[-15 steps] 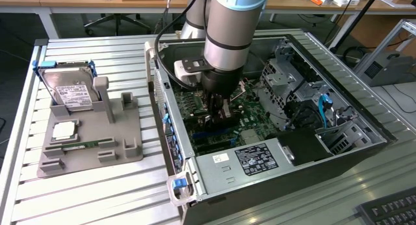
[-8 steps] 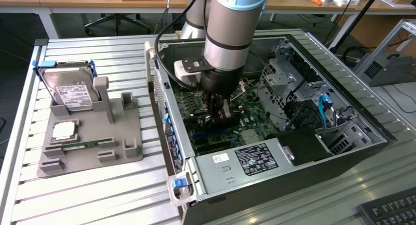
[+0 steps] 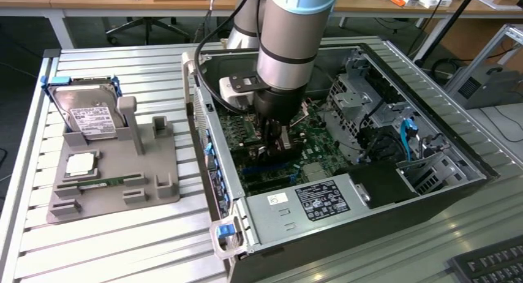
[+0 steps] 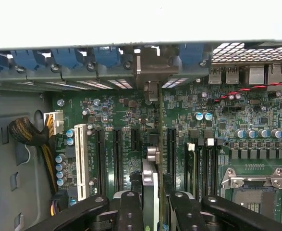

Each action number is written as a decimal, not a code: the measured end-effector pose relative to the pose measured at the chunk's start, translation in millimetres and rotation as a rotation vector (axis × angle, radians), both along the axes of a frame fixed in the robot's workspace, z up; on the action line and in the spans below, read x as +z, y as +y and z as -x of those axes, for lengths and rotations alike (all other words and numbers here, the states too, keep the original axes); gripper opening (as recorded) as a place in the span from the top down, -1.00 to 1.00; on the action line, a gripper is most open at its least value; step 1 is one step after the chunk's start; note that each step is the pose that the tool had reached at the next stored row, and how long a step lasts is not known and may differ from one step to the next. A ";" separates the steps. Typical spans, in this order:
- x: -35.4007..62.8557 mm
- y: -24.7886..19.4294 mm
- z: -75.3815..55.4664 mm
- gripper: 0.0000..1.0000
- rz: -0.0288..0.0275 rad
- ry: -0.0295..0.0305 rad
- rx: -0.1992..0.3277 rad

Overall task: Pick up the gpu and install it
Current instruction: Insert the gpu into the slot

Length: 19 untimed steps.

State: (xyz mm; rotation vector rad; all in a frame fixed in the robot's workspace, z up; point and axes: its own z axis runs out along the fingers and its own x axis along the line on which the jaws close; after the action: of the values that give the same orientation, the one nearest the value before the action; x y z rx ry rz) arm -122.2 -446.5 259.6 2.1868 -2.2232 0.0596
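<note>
The slatted metal tabletop (image 3: 106, 246) carries an open computer case (image 3: 425, 203) lying on its side, its motherboard (image 3: 315, 166) facing up. The Universal Robots arm (image 3: 290, 44) reaches straight down into the middle of the case, and its gripper (image 4: 150, 202) hangs just above the row of expansion slots (image 4: 116, 154). The jaws are closed narrowly on the gpu (image 4: 149, 185), which stands on edge between the black fingers (image 4: 130, 209) (seen edge-on in the wrist view, a thin grey-and-green strip), its far end reaching toward the rear bracket openings (image 4: 150, 67) in the case wall. Near the tabletop's edge on the exterior view's left, a grey parts holder (image 3: 114, 179) holds an upright hard drive (image 3: 86, 114), a processor (image 3: 82, 165) and a slim RAM stick (image 3: 97, 184).
</note>
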 end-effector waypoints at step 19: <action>-0.9 -0.1 0.0 0.47 -0.0001 -0.0001 0.030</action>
State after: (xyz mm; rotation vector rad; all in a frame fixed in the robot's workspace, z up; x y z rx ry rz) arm -122.2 -446.6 258.7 2.2203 -2.1908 0.0601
